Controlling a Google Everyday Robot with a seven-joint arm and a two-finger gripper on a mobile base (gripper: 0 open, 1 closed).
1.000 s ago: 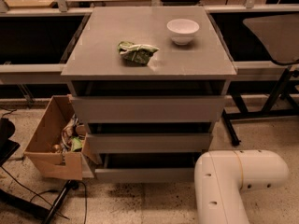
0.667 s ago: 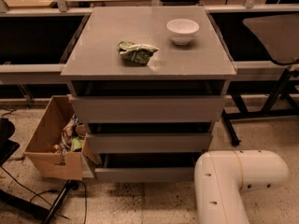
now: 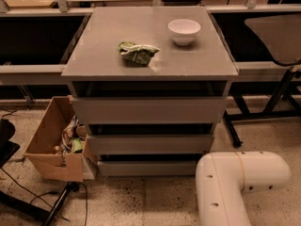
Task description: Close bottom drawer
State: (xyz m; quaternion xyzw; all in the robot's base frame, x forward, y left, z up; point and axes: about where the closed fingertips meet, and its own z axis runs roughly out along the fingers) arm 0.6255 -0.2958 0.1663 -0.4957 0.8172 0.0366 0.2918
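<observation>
The bottom drawer is further shut than in the preceding second; the arm is sitting unmoved at 5 o'clock. The gripper is lying hidden behind the arm and its state cannot be told. The bottom drawer is showing at 6 o'clock of the cabinet, below the middle drawer front; a dark gap above it is suggesting it is standing ajar. The cardboard box is crowding its 9 o'clock edge, while the floor at 6 o'clock is lying open.

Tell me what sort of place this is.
Probably a lab or workshop: grey drawer cabinet between workbenches, cluttered cardboard box on the floor. Gripper out of view; only the arm shows, lower right.
</observation>
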